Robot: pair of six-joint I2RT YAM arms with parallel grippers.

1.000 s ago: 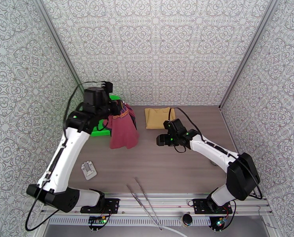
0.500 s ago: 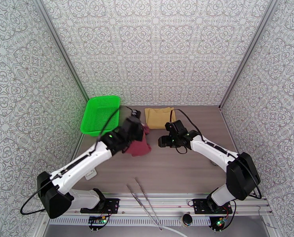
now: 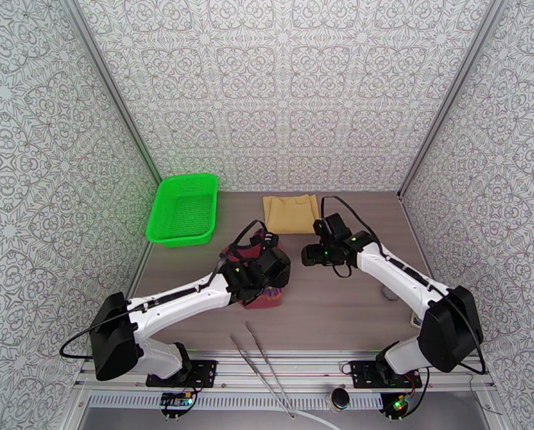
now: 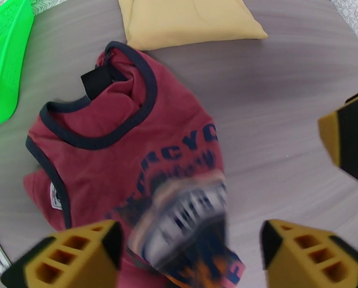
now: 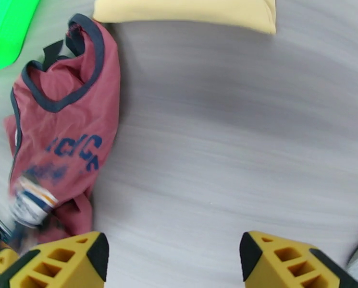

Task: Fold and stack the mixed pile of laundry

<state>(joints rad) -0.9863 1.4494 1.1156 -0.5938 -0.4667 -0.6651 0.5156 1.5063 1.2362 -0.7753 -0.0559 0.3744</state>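
Maroon tank top (image 4: 126, 140) lies crumpled under the left gripper (image 4: 192, 241), jaws spread, empty; the left wrist view catches its white label (image 4: 55, 198); overhead, the left arm (image 3: 188, 299) covers most of the garment; right gripper (image 5: 174, 248) agape, empty.

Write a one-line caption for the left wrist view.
Left end effector open over the crumpled maroon tank top, with the folded tan cloth lying beyond it.

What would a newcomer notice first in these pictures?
The maroon tank top with navy trim and print stands out, lying crumpled in the middle of the table, right under the left arm's wide-spread yellow fingers. Next comes the bright green mesh basket at the far left corner. A folded tan cloth lies flat at the far edge to its right.
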